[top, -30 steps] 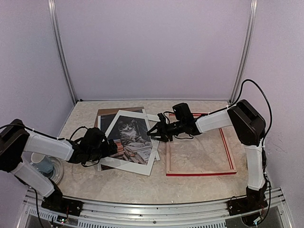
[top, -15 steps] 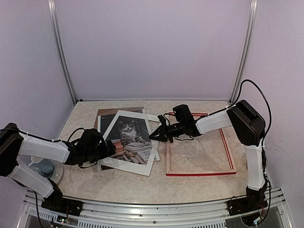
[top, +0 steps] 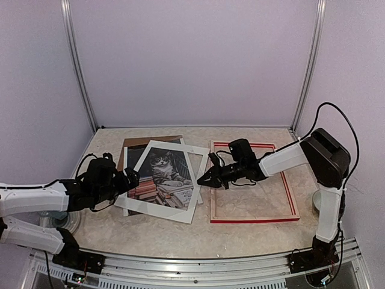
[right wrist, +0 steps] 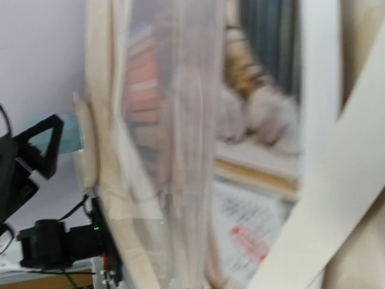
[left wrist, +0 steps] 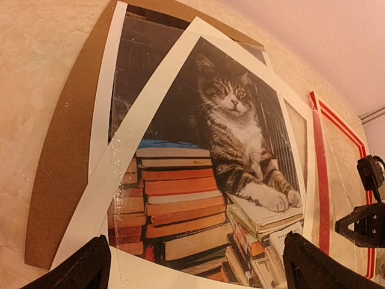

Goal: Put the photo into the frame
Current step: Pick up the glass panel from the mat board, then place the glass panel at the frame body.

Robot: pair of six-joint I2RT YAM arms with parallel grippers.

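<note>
The photo (top: 161, 173) of a tabby cat on stacked books lies flat at the table's left middle, on the brown backing board (top: 133, 144). The white mat border (top: 194, 158) lies askew over it. In the left wrist view the photo (left wrist: 204, 156) fills the middle. The red frame (top: 253, 220) lies pale side up on the right, its bar also showing in the left wrist view (left wrist: 323, 180). My left gripper (top: 130, 179) is wide open and empty, low at the mat's left edge. My right gripper (top: 206, 179) is shut at the frame's left bar, just right of the mat. The right wrist view is blurred.
A clear round holder (top: 67, 220) sits at the near left behind my left arm. A grey round thing (top: 317, 199) sits by the right arm's post. Lilac walls close in three sides. A translucent sheet (right wrist: 174, 150) crosses the right wrist view.
My left arm has risen and stretched flatter, its gripper still at the mat's left edge. My right gripper has drawn right and nearer, off the photo's corner to the frame's left bar.
</note>
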